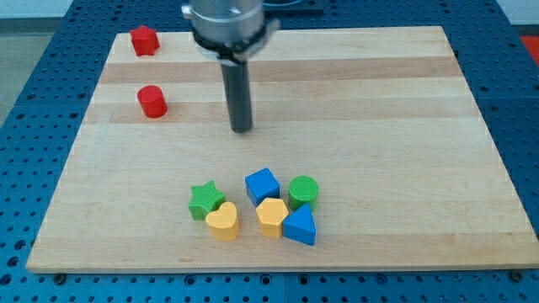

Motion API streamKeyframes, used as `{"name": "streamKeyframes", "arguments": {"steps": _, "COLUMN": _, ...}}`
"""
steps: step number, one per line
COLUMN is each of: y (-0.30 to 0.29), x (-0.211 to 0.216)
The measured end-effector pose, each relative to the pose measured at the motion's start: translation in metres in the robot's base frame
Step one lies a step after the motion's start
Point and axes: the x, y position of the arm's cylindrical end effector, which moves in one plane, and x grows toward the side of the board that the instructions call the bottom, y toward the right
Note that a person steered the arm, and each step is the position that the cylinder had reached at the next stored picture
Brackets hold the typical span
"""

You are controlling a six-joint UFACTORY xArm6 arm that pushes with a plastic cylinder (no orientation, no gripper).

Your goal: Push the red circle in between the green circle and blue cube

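Observation:
The red circle [152, 101] stands on the wooden board at the view's left, upper half. The green circle [303, 191] and the blue cube [263, 186] stand close together in the lower middle, with a narrow gap between them. My tip [242, 129] rests on the board in the upper middle. It is well to the right of the red circle and above the blue cube, touching no block.
A red star [145, 40] sits near the board's top left corner. A green star [205, 200], a yellow heart [223, 221], a yellow hexagon [272, 216] and a blue triangle [300, 225] cluster around the cube and green circle.

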Motion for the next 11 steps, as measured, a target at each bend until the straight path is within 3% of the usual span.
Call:
{"name": "streamKeyframes", "arguments": {"steps": 1, "y": -0.024, "x": -0.062}}
{"name": "streamKeyframes", "arguments": {"steps": 2, "y": -0.059, "x": -0.090}}
{"name": "streamKeyframes", "arguments": {"steps": 4, "y": -0.166, "x": -0.074}}
{"name": "streamKeyframes", "arguments": {"steps": 8, "y": -0.114, "x": 0.002}}
{"name": "streamKeyframes", "arguments": {"steps": 11, "y": -0.013, "x": 0.016}}
